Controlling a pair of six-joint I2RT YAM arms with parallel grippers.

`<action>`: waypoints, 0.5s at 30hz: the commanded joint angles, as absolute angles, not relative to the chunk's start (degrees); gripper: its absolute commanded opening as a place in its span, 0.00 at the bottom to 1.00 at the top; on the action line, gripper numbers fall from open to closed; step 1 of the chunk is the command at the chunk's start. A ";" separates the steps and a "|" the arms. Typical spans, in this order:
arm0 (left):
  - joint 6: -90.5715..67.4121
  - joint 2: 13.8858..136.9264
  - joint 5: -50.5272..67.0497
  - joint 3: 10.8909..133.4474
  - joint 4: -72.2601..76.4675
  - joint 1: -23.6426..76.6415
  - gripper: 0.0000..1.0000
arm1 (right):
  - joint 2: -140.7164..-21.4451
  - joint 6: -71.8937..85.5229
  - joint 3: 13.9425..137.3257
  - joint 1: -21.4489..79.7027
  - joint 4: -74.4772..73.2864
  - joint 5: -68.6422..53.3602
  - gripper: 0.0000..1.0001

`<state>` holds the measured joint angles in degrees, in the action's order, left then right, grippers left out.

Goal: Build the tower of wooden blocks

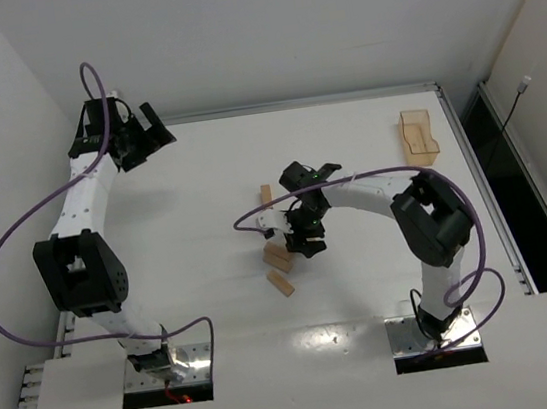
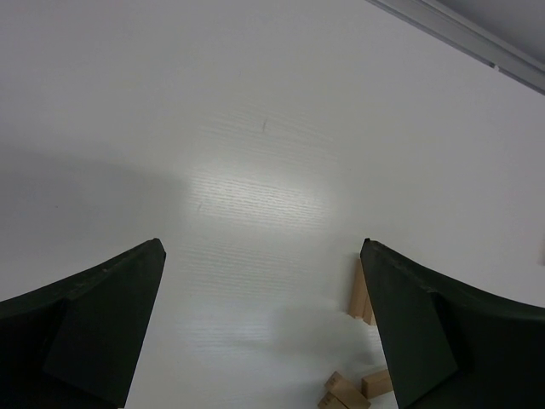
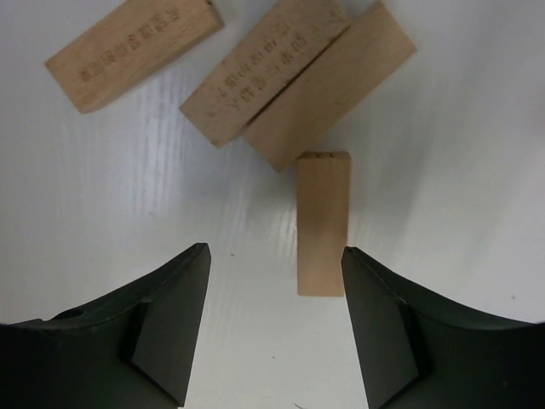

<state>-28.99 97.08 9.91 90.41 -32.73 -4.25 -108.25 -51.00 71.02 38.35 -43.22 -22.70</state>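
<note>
Robot lab cell: white walled table (image 1: 346,144), bolted arms, cabling.

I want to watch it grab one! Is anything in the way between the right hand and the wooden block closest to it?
Nothing visible is in the way. The open right hand is over the white table, with the small light-tan wooden bar just ahead, nearer one finger.
</note>
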 commanded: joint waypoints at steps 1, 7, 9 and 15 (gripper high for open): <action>-29.27 97.38 12.39 90.26 -30.76 -5.45 0.99 | -103.80 -48.43 68.74 38.06 -35.52 -19.26 0.61; -29.79 97.91 12.39 90.26 -30.23 -5.45 0.99 | -106.95 -48.43 69.43 38.06 -34.98 -18.11 0.59; -29.79 97.91 13.01 90.26 -30.23 -6.06 0.99 | -107.48 -48.43 69.96 38.06 -34.98 -18.11 0.59; -30.32 98.96 14.24 90.26 -30.23 -7.11 0.99 | -111.00 -48.43 73.73 38.58 -37.17 -17.58 0.59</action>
